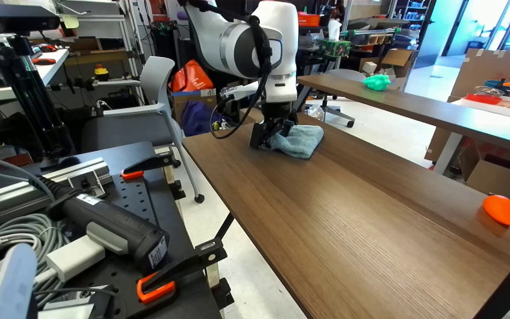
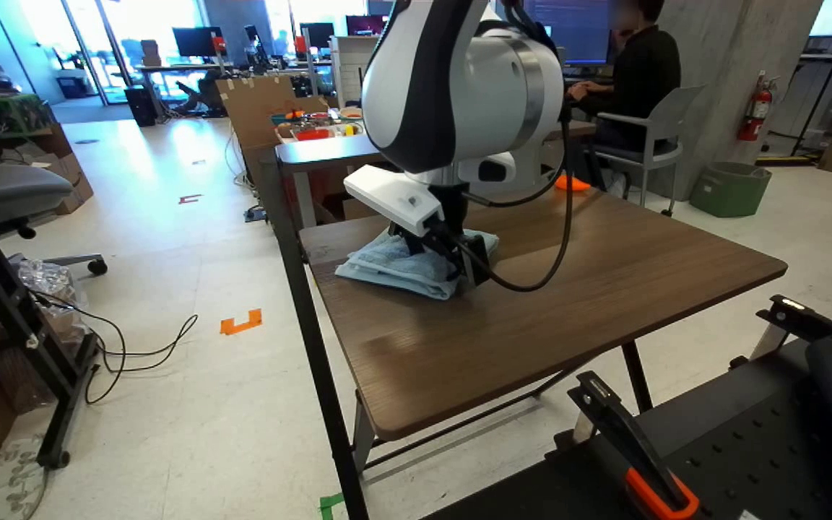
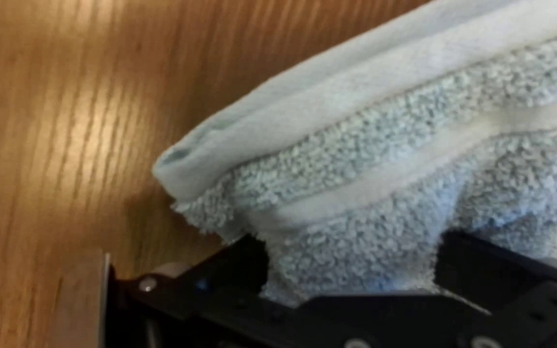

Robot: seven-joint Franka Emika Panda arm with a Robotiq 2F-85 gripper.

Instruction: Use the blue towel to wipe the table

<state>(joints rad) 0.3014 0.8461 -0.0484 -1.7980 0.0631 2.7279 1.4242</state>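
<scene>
Gripping: nothing; blue towel (image 1: 303, 141) bunched between open jaws of gripper (image 3: 351, 244)
Brown table (image 1: 352, 212): directly under towel
Orange object (image 1: 500, 209): on table, well apart from towel

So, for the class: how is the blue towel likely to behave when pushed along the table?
The blue towel would probably flex and bunch, since it rumples between the fingers. Being fuzzy, it may drag rather than glide on the table. Lying folded and low, it seems unlikely to roll.
</scene>
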